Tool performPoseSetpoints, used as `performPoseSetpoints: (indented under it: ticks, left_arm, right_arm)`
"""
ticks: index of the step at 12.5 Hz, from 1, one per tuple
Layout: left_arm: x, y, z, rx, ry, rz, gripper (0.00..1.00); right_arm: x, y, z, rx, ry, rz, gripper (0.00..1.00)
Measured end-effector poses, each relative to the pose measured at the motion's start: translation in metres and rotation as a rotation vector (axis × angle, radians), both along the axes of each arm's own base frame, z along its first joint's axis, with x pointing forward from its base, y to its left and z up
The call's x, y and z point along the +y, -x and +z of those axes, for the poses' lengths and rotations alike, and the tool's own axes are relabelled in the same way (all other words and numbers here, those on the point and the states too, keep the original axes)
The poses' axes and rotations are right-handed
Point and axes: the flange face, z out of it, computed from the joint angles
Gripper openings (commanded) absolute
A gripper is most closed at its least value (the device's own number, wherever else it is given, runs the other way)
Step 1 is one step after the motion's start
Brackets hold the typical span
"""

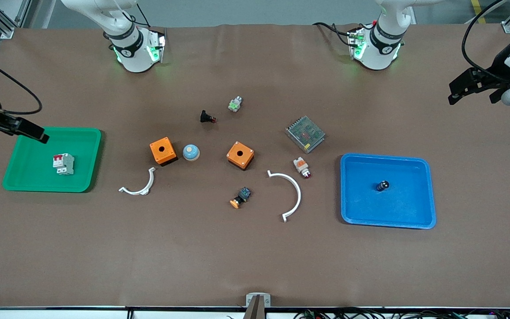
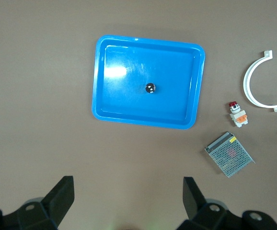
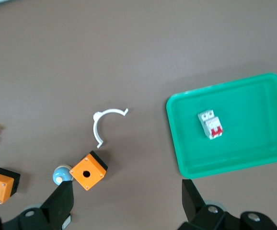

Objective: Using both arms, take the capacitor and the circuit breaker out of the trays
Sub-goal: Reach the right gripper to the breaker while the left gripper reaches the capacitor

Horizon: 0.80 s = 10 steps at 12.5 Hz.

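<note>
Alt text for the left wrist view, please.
The capacitor stands alone in the blue tray on the brown table, below the open left gripper. Beside the tray lie a red-tipped lamp, a metal mesh box and a white curved clip.

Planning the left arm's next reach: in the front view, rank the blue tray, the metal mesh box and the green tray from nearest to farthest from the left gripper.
From the left gripper, at the table's left-arm end:
1. Blue tray, holding the capacitor, at that same end.
2. Metal mesh box, toward mid-table.
3. Green tray, holding the breaker, at the right arm's end.
</note>
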Motion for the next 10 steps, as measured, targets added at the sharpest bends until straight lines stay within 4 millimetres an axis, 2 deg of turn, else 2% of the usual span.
performPoseSetpoints:
  ticks: [3,6,8,10]
  left_arm:
    - [0.000,-0.001,-0.002,0.004,0.000,0.000,1.00]
    - [0.001,-0.013,-0.015,0.028,0.003,0.000,1.00]
    - [0.002,-0.037,-0.042,0.073,0.010,0.001,1.00]
    - [0.006,-0.064,-0.095,0.149,0.016,0.006,1.00]
  right_arm:
    - [0.000,0.003,0.025,-0.044,0.002,0.011,1.00]
    - [0.002,0.003,0.025,-0.040,0.001,0.013,1.00]
    - [-0.002,0.005,0.014,-0.002,0.000,0.007,1.00]
    - [-0.023,0.007,-0.016,0.052,-0.003,-0.027,1.00]
